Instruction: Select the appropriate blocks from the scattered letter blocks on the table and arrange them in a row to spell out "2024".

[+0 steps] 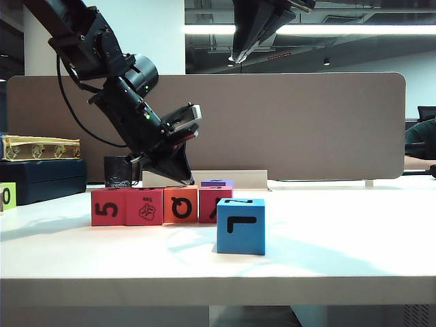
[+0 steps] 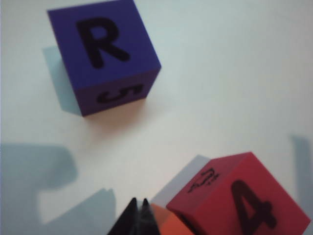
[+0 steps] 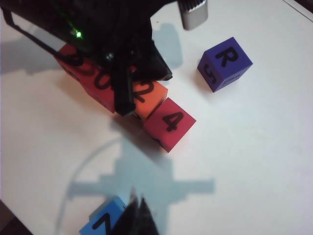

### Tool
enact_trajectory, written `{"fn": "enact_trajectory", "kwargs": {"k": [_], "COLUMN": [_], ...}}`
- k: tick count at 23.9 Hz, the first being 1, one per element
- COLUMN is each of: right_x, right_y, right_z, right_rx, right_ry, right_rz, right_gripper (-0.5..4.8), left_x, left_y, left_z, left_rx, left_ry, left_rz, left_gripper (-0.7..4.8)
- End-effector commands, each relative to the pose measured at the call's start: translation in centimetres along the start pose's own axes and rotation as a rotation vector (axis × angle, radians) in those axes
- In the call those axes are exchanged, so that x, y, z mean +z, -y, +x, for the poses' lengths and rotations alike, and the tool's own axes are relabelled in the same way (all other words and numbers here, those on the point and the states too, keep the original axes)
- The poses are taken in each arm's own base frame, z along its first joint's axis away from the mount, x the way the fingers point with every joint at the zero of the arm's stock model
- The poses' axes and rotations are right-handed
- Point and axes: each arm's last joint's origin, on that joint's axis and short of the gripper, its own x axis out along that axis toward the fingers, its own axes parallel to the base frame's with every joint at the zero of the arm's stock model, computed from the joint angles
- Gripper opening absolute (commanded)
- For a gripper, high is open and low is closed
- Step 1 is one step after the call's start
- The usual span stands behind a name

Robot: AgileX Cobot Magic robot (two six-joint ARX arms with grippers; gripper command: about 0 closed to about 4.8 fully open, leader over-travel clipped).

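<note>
- Left end effector point(image 1: 178, 178) hung closed and empty over the row of four blocks point(image 1: 162, 205) on the white bench point(image 1: 340, 245).
- Right end effector point(image 3: 138, 215), closed and empty, hovered above the blue block point(image 1: 240, 225).

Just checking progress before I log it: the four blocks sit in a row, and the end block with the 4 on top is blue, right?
Not quite. The end block with the 4 on top is red, not blue, as the right wrist view shows. It does sit at the end of the row, beside the orange block showing 2. The blue block sits apart.
</note>
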Motion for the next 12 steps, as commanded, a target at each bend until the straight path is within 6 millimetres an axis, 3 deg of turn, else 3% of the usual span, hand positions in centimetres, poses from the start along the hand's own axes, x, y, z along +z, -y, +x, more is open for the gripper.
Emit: {"fn": "enact_trajectory", "kwargs": {"k": [1, 12], "right_x": [0.23, 0.21], "right_y": [0.01, 0.04], "right_z": [-0.39, -0.39], "right_rx": [-0.003, -0.004], "right_ry": [0.022, 0.020], "right_rz": [-0.003, -0.002], "right_gripper": [-0.03, -0.04], "left_x": [-0.49, -1.18], "left_y": [0.05, 0.29], "left_z": [0.52, 0.47], "left_rx": [0.002, -0.017], "left_ry": [-0.042, -0.116], "left_rz": [-0.002, -0.027], "left_gripper": [-0.06, -0.06]}}
